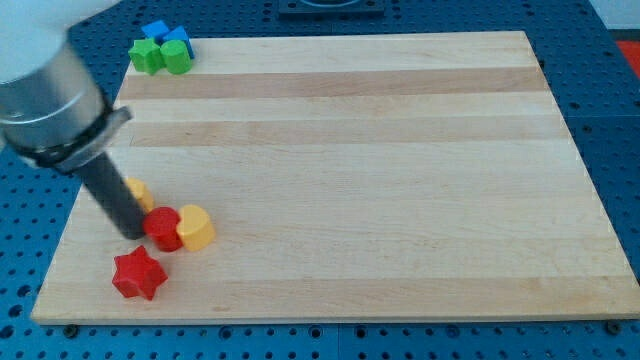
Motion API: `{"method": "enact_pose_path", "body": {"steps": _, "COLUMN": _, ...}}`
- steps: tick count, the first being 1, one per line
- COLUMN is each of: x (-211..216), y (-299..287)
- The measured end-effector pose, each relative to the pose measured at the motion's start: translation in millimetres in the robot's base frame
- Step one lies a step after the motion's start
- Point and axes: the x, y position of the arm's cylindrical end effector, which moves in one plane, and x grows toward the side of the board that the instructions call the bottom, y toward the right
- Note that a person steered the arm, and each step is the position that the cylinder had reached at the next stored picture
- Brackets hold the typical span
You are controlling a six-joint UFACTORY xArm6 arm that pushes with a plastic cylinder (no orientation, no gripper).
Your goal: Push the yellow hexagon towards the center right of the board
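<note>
A yellow heart [196, 227] lies near the view's lower left of the wooden board [380, 180]. A red round block [163, 228] touches the heart's left side. My tip [132, 233] rests just left of the red round block, with the dark rod rising up and left to the arm. The yellow hexagon [136, 190] peeks out behind the rod, its shape partly hidden. A red star [137, 274] lies below my tip, near the board's bottom edge.
At the board's top left corner sit a green star-like block [147, 56], a green round block [178, 58] and a blue block [165, 36], clustered together. Blue perforated table surrounds the board.
</note>
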Motion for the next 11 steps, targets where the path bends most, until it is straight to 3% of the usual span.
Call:
{"method": "enact_pose_path", "body": {"steps": 2, "x": -52.1, "y": 74.0}}
{"method": "enact_pose_path", "body": {"steps": 3, "x": -79.7, "y": 45.8}}
{"method": "enact_pose_path", "body": {"steps": 4, "x": -93.6, "y": -37.6}}
{"method": "enact_pose_path", "body": {"steps": 5, "x": -79.8, "y": -99.5}}
{"method": "enact_pose_path", "body": {"steps": 7, "x": -38.0, "y": -84.3}}
{"method": "enact_pose_path", "body": {"steps": 8, "x": -22.9, "y": -52.0}}
{"method": "enact_pose_path", "body": {"steps": 9, "x": -28.0, "y": 32.3}}
{"method": "enact_pose_path", "body": {"steps": 10, "x": -51.8, "y": 135.3}}
{"method": "enact_pose_path", "body": {"steps": 11, "x": -71.2, "y": 187.7}}
